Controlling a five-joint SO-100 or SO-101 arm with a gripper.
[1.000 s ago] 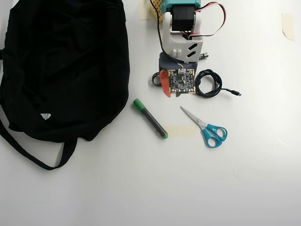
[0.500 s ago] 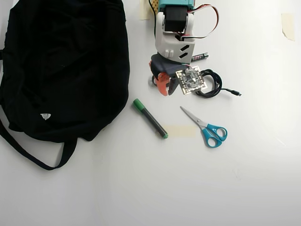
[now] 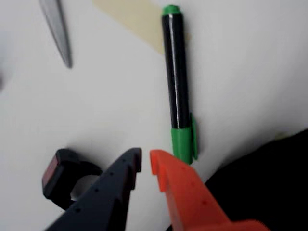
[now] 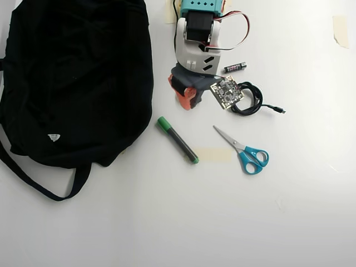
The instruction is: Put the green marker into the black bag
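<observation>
Gripper (image 3: pixel 146 161) nearly closed, empty, just short of green marker (image 4: pixel 177 139) cap end. Open jaws wider, straddle barrel crosswise mid-length before closing, then carry to black bag (image 4: pixel 72 83).

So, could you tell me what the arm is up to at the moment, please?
The arm's gripper hangs well above the table, empty, its jaws nearly closed, close to the capped end of the green marker. The marker lies untouched on the white table, between the black bag and the blue-handled scissors. Nothing has gone into the bag yet.
</observation>
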